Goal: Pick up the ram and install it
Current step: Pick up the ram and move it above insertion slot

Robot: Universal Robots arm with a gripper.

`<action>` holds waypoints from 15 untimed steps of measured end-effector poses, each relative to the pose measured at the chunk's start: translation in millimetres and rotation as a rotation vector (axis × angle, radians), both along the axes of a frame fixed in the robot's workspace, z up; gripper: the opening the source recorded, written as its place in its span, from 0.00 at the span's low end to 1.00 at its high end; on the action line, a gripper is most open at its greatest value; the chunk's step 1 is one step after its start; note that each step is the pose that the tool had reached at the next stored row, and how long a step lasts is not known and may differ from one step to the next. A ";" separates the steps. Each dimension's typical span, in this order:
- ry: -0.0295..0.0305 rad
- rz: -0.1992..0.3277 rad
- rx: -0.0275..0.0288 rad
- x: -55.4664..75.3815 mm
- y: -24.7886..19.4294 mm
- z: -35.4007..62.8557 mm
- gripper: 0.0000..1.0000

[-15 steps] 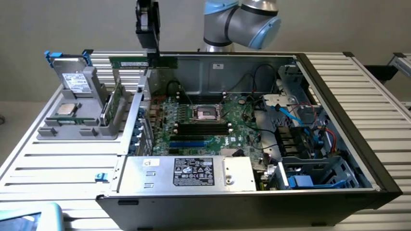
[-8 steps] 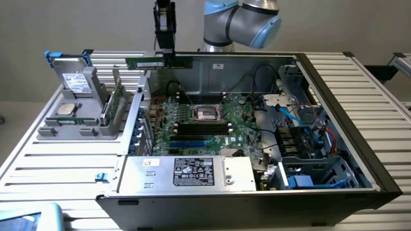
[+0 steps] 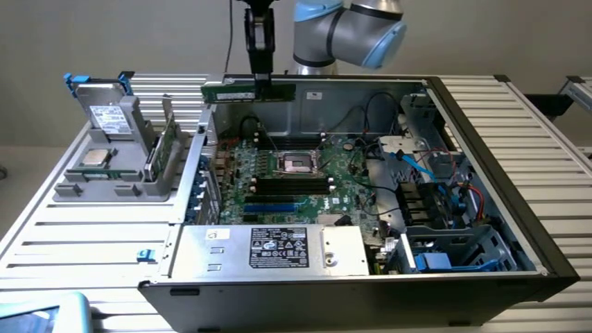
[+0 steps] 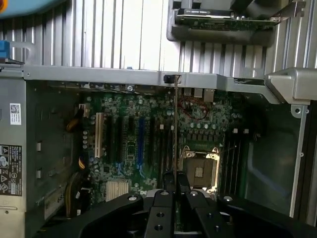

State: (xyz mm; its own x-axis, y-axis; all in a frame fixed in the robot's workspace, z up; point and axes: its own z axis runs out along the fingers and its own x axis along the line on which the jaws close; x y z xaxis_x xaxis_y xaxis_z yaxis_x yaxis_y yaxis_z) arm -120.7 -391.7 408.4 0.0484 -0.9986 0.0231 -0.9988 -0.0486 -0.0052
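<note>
Ram stick (image 3: 231,91) is clamped between my fingers, held lengthwise and level in the air, over the inside of the open computer case (image 3: 481,159). My gripper (image 3: 263,87) comes straight down on it near its middle, jaws drawn in tight on the thin green board. Through my wrist camera I see it edge-on as a narrow line running over the motherboard (image 4: 129,148), beside the open CPU socket (image 4: 200,171). It touches nothing but me and is well clear of the dark memory slots (image 3: 291,184) below. A power supply (image 3: 277,250) fills the case's near edge. Off to the exterior view's left, on the slatted table (image 3: 83,229), a grey holder (image 3: 111,189) carries a silver processor chip (image 3: 96,157) and an upright drive (image 3: 109,114).
</note>
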 end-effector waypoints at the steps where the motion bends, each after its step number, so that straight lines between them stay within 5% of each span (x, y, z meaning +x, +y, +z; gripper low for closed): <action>1: 0.0000 0.000 0.0000 3.2 0.6 -1.1 0.14; 15: -0.0012 -0.004 -0.0024 42.8 13.3 -10.8 0.14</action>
